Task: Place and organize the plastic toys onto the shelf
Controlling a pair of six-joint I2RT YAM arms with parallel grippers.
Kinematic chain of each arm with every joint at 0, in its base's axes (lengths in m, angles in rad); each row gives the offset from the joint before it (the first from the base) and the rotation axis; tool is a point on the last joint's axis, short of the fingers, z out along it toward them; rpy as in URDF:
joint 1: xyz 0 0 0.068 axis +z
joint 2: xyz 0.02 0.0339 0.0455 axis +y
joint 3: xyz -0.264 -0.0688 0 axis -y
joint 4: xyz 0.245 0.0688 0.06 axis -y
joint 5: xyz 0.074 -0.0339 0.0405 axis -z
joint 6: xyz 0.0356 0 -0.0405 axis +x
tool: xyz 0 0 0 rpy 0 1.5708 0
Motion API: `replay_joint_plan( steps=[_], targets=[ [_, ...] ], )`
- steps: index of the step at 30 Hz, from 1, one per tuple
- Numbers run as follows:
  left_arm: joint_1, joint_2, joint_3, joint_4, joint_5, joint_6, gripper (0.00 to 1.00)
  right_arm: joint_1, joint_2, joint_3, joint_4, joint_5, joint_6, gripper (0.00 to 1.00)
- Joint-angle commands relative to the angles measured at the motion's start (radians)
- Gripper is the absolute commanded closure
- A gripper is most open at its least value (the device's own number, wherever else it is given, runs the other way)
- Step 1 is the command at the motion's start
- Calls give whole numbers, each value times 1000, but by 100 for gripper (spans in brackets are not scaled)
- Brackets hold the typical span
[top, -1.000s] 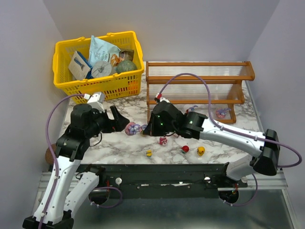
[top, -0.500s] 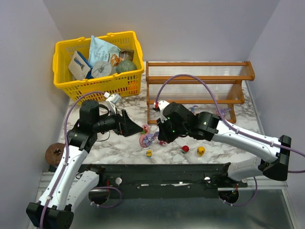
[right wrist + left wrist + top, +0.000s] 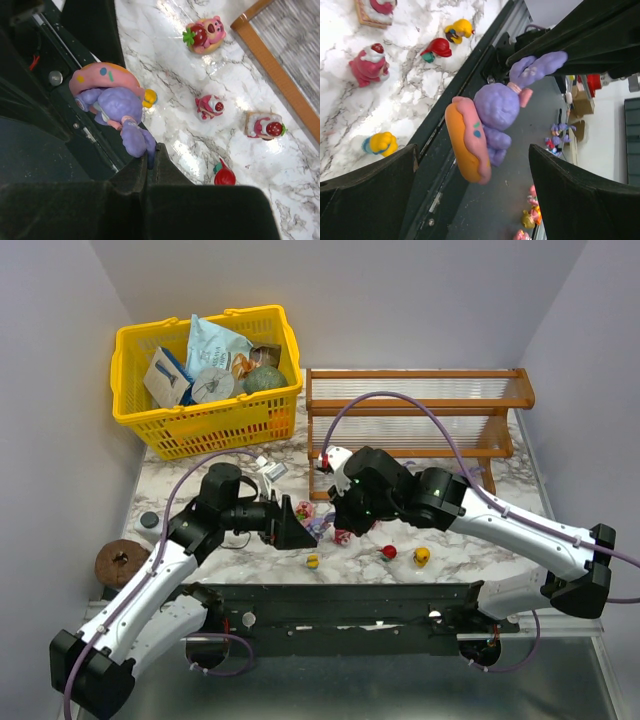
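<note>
My right gripper (image 3: 152, 152) is shut on one long ear of a purple bunny toy (image 3: 117, 107) that wears a pink and orange ring. The bunny (image 3: 495, 107) hangs in the air between the two wide-apart fingers of my open left gripper (image 3: 472, 150), touching neither. From above, both grippers meet at the bunny (image 3: 318, 525), in front of the shelf (image 3: 415, 410). Several small toys lie on the marble: a pink figure (image 3: 210, 106), a red one (image 3: 223, 176), a pink bear (image 3: 205, 34) and a yellow duck (image 3: 422, 557).
A yellow basket (image 3: 130, 405) full of packets stands at the back left. A brown round object (image 3: 120, 563) sits at the table's left edge. The black rail (image 3: 330, 600) runs along the near edge.
My right gripper has carried the purple bunny to the right. The left arm has swung right after it, and its open fingers now flank the toy.
</note>
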Motion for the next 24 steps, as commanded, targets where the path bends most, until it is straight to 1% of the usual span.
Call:
replay_joint_plan(
  steps=[1,5,10,13,14,16,17,19,20,22,23,24],
  targets=[
    [-61,19,-16,96,9,-41,4,-4,13,56,-34,-65,-75,99],
    [-82,56,-10,114,-20,-39,15,-4,24,65,-53,-79,-92,99],
    [-82,84,8,107,-54,-13,18,-4,21,57,-66,-100,-117,99],
    [-83,110,20,87,-51,16,26,-4,19,56,-71,-86,-121,99],
    [-83,124,22,79,-52,25,35,-3,19,57,-71,-85,-124,99],
    [-89,136,21,76,-41,31,45,-4,18,60,-68,-74,-118,99],
    [-91,144,25,70,-46,36,54,-4,18,62,-66,-68,-114,99],
    [-95,145,28,67,-54,40,62,-4,16,65,-63,-47,-91,99],
    [-97,145,30,68,-58,41,72,-4,15,62,-57,-43,-85,99],
    [-98,144,34,77,-72,34,80,-4,12,63,-43,-28,-54,99],
    [-99,144,37,87,-78,31,93,-4,7,62,-37,-22,-42,99],
    [-100,144,39,93,-86,27,98,-4,4,57,-25,-19,-34,98]
  ],
)
